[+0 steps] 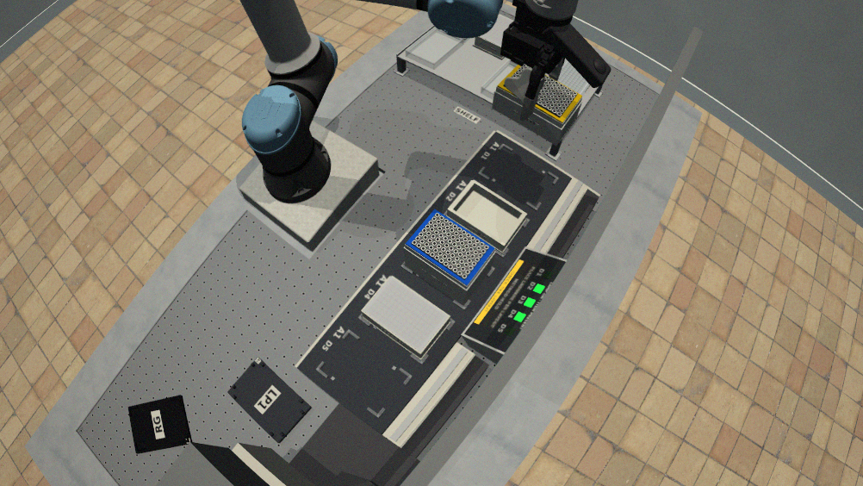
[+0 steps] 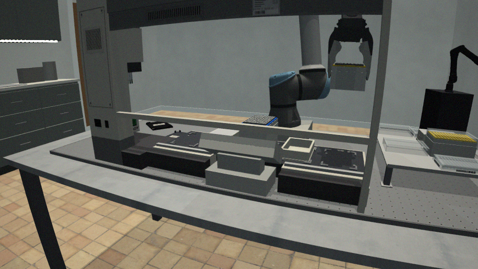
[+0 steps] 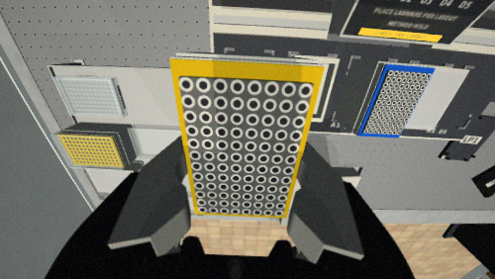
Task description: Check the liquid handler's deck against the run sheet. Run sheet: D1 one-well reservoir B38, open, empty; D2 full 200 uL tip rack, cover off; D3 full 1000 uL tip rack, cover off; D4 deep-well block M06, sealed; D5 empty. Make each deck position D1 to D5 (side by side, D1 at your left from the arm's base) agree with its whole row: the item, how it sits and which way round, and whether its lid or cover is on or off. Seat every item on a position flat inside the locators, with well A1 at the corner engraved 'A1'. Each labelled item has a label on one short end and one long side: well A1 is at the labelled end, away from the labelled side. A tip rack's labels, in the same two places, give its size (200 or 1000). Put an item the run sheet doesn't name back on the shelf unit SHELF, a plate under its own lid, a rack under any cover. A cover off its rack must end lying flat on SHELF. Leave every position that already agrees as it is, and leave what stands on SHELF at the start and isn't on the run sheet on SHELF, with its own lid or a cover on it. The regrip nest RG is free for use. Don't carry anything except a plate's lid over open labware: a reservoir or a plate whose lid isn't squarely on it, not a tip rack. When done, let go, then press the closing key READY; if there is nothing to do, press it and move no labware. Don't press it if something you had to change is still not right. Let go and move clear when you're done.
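Observation:
My gripper point(image 1: 536, 77) point(image 2: 349, 63) point(image 3: 245, 137) is shut on a yellow-topped tip rack point(image 1: 556, 96) point(image 2: 348, 78) point(image 3: 245, 129), uncovered and full of tips. It holds the rack high in the air, near the SHELF end of the deck. D1 point(image 1: 520, 173) is bare. An open, empty white reservoir point(image 1: 487, 212) point(image 2: 297, 145) sits at D2. A blue-topped tip rack point(image 1: 450, 247) point(image 2: 259, 119) point(image 3: 396, 101) sits uncovered at D3. A block with a white seal point(image 1: 406, 314) point(image 3: 438, 99) sits at D4. D5 point(image 1: 362, 368) is bare.
The SHELF point(image 1: 476, 72) point(image 2: 411, 163) holds another yellow tip rack point(image 2: 451, 137) point(image 3: 91, 149), a clear plate point(image 2: 456, 161) point(image 3: 91, 95) and a clear cover point(image 2: 399, 143). The RG nest point(image 1: 163, 422) and the LP1 pad point(image 1: 269, 399) lie at the far end. A status panel point(image 1: 519, 295) stands beside the deck.

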Tool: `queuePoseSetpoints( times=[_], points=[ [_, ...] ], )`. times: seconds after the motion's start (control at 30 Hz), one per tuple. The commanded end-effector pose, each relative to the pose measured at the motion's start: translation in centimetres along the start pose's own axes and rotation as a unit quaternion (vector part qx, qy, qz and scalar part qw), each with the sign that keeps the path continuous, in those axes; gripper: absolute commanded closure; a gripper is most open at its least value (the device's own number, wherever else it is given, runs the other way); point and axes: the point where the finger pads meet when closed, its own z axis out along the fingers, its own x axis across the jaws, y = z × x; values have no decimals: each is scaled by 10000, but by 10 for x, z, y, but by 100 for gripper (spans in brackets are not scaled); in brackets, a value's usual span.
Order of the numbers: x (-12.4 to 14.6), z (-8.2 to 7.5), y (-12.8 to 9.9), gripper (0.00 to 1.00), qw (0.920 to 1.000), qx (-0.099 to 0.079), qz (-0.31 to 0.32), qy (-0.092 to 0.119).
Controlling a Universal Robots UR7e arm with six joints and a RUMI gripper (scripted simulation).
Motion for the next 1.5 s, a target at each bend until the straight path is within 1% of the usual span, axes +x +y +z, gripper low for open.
queuePoseSetpoints(
  times=[0.0, 0.07, 0.47, 0.5, 0.57, 1.07, 1.13, 1.47],
  points=[
    [0, -7, 0, 100, 10000, 4, 0, -2],
    [0, -9, 0, 100, 10000, 4, 0, -2],
    [0, -9, 0, 100, 10000, 4, 0, -2],
    [0, -9, 5, 100, 10000, 4, 0, -2],
    [0, -9, 5, 100, 10000, 4, 0, -2],
    [1, -9, 80, 100, 10000, 3, 0, -2],
    [1, -9, 80, 100, 10000, 3, 0, -2],
    [2, -9, 130, 100, 10000, 3, 0, -2]
  ],
)
